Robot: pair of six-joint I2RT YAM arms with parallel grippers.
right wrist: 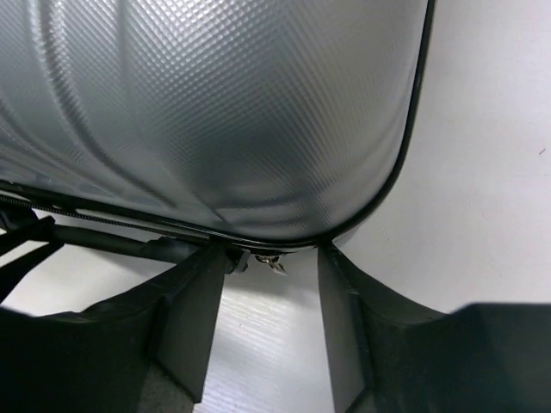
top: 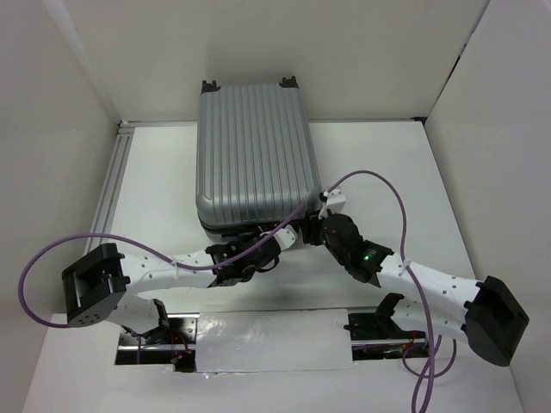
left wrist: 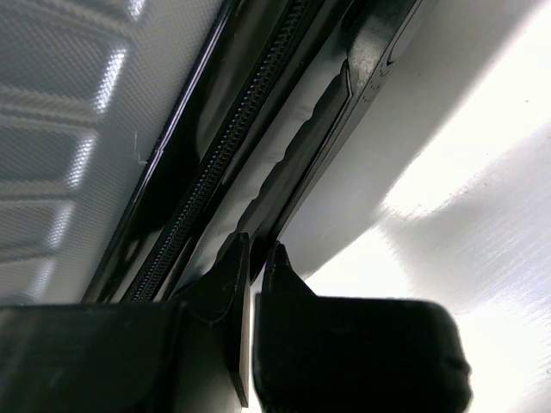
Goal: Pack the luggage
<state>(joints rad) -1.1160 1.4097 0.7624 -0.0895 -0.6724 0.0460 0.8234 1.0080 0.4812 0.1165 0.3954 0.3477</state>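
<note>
The luggage (top: 254, 155) is a ribbed silver-grey suitcase lying flat with its shell closed, wheels at the far end. My left gripper (top: 288, 236) is at its near edge, and my right gripper (top: 307, 231) is at its near right corner. In the left wrist view the left gripper (left wrist: 256, 251) is shut, its tips against the black carry handle beside the zipper (left wrist: 232, 138). I cannot see anything between them. In the right wrist view the right gripper (right wrist: 271, 254) is open under the rounded corner of the luggage (right wrist: 224, 112), with a small metal zipper pull (right wrist: 274, 262) hanging between its fingertips.
The white table (top: 155, 189) carries the suitcase. An aluminium rail (top: 108, 189) runs along its left side. White walls enclose the back and both sides. Purple cables (top: 379, 179) loop over both arms.
</note>
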